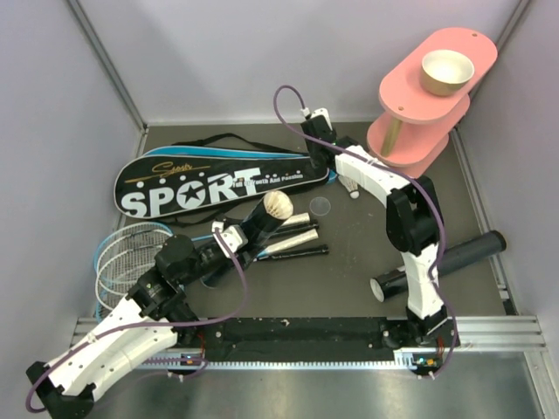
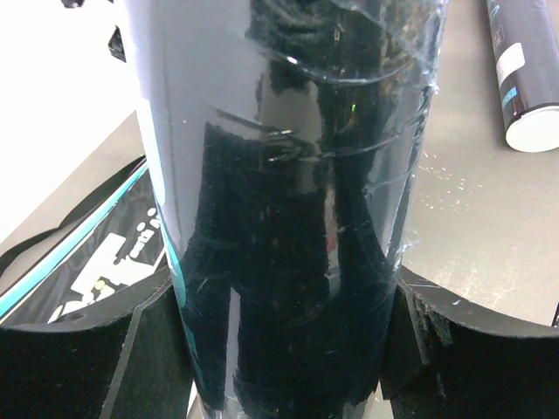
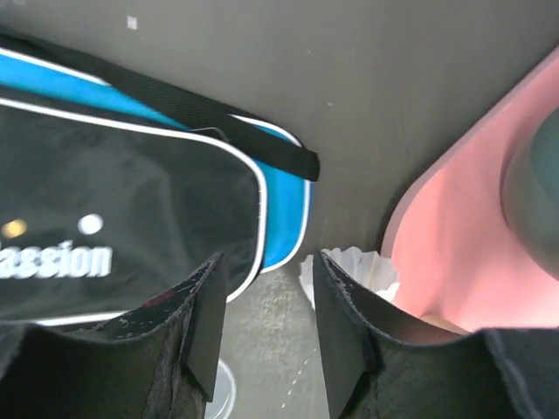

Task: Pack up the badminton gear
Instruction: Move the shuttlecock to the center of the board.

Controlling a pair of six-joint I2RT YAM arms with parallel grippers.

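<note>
Tube (image 2: 288, 175), glossy black, sits clamped in the left claw (image 2: 279, 345), while the right claw (image 3: 266, 323), narrowly parted and empty, hovers with the racket bag (image 3: 113, 218) at its left and a white shuttlecock (image 3: 354, 266) just past its right finger.

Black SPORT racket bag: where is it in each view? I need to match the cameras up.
Top external: black SPORT racket bag lies flat, upper left of centre.
Left wrist: only a corner, lower left, behind the gripped black tube.
Right wrist: fills the left half, above the jaws.
Shared landmark: the blue stripe along the bag's edge shows in all three.
</note>
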